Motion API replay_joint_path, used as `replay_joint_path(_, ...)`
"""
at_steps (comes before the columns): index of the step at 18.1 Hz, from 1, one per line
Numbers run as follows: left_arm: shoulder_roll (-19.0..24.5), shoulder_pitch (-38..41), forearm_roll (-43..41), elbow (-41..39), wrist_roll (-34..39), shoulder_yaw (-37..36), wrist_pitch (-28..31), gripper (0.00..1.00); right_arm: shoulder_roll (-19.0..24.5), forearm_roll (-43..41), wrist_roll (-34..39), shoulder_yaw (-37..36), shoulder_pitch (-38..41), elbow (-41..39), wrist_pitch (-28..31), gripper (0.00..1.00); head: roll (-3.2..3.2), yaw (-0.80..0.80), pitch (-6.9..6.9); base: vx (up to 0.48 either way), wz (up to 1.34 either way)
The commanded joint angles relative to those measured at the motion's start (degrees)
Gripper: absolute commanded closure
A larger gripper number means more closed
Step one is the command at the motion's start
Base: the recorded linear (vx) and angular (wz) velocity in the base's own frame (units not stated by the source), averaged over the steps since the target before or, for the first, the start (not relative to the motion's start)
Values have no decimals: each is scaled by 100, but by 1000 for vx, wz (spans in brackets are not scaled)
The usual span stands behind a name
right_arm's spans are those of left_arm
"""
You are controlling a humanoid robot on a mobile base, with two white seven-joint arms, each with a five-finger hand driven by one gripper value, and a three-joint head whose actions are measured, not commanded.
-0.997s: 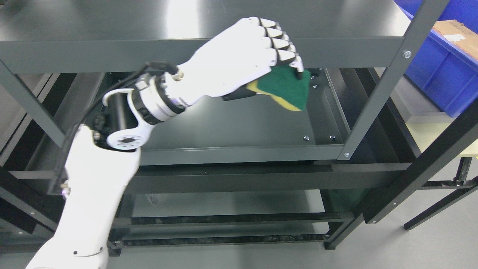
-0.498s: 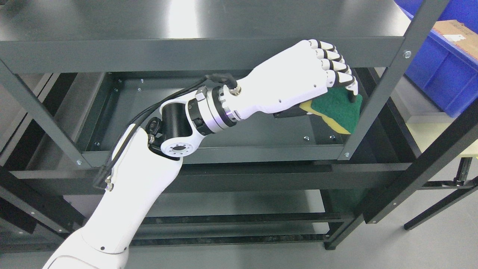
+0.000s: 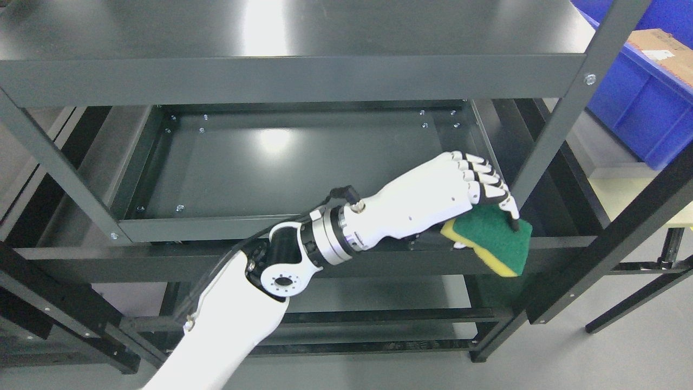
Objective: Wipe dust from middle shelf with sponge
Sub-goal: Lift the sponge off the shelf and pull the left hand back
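The white robot left hand [image 3: 433, 197] has its fingers [image 3: 490, 187] curled down over a green-and-yellow rectangular sponge [image 3: 495, 245], gripping it right at the front right corner of the dark grey metal middle shelf [image 3: 281, 162]. The shelf's raised front lip sits under the wrist, and the grey upright post [image 3: 547, 135] is just beyond the fingertips. Wide bare shelf lies behind the hand. Sponge is tilted, green scrub side up, yellow foam showing along the lower edge.

Sponge [image 3: 495, 245]: green scouring face up, yellow foam beneath, tilted, at the shelf's front right corner.
Shelf [image 3: 303, 162]: dark grey metal tray, raised rim, glossy and bare.
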Motion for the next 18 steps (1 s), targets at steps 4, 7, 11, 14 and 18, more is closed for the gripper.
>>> replay_joint_path(4,-6,1917,2001,149,499,2615,1129,100,-100,0,1,-3,0,-100,4,0,0,0,0,0,0)
replay_joint_path(7,-6,1952,2443,88,677,3338,2063,100,-100,0,1,-3,0,-100,4,0,0,0,0,0,0)
replay_joint_path(11,-6,2075,2908,-404,660,3997,2968,100,-100,0,1,-3,0,-100,4,0,0,0,0,-2,-6)
replay_joint_path(14,-6,2145,3146,-624,642,4104,3075,100,-100,0,1,6,0,-100,4,0,0,0,0,0,0)
replay_joint_path(18,-6,2189,3314,-668,624,3842,3076,100,-100,0,1,-3,0,-100,4,0,0,0,0,0,0)
